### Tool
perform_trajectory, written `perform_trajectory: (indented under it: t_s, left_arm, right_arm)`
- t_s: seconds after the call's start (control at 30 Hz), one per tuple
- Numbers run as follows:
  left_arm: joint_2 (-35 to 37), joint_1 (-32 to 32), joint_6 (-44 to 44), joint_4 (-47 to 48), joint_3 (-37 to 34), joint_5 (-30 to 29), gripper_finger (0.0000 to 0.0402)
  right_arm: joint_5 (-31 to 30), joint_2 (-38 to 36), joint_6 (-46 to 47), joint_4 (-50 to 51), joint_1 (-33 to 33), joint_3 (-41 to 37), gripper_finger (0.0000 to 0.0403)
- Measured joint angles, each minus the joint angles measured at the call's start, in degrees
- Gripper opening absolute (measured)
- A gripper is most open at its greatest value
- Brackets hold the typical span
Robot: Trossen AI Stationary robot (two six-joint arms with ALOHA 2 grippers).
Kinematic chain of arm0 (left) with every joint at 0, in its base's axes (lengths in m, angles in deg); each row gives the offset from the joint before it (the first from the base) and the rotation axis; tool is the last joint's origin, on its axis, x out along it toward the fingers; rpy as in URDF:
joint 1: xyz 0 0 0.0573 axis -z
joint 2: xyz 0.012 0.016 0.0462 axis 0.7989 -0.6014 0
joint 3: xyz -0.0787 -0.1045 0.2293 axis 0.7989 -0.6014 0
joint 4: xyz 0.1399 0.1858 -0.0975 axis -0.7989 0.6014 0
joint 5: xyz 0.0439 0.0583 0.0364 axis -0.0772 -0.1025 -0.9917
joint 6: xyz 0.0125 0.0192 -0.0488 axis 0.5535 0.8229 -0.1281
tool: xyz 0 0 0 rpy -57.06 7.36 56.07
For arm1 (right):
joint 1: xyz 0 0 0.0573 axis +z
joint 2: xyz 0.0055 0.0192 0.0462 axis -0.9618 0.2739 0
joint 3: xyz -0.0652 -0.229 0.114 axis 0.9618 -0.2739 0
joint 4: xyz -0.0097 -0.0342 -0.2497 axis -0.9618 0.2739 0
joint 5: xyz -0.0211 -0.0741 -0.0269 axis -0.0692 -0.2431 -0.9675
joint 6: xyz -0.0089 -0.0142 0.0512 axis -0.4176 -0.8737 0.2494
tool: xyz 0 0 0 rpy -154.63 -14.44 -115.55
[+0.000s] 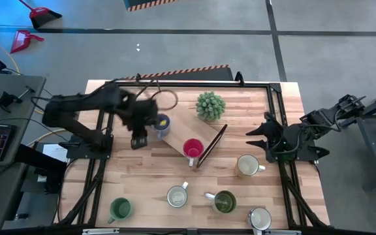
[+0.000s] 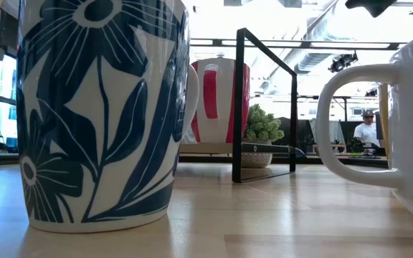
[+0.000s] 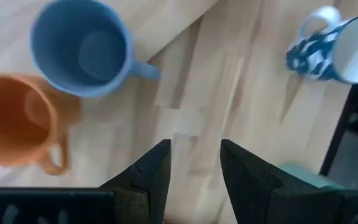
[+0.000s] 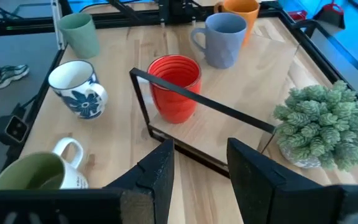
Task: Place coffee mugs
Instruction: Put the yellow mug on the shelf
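the left gripper (image 3: 194, 163) hangs over the tabletop (image 1: 142, 183) beside the upright blue mug (image 3: 81, 55) and orange mug (image 3: 14, 121), fingers slightly parted and empty; blue's handle points away from orange. the red mug (image 1: 192, 149) stands upright by the black frame (image 1: 213, 146). the right gripper (image 4: 201, 163) waits at the tabletop's right edge, fingers parted, empty

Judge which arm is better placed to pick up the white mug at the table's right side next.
Probably the right. The right gripper hangs open at the table's right edge, close to the white mug. The left gripper is open too, but far across, beside the blue-grey mug.
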Motion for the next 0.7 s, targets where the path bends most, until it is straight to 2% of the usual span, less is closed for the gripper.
perform_trajectory:
  t_s: [0.3,0.5,0.7]
  left_arm:
    - [12.5,20.3,-27.8,-10.7,-17.0,-8.4,0.0129]
    - [18.8,33.0,-44.0,-18.5,-28.6,-17.4,0.0129]
    - [21.1,43.0,-54.0,-26.1,-36.6,-29.1,0.0129]
  right_arm:
    - [0.5,0.0,4.8,-0.3,0.0,0.0,0.0128]
    - [-0.4,0.1,4.4,-1.4,0.0,0.0,0.0128]
    - [-0.5,0.1,5.9,-3.0,0.0,0.0,0.0128]
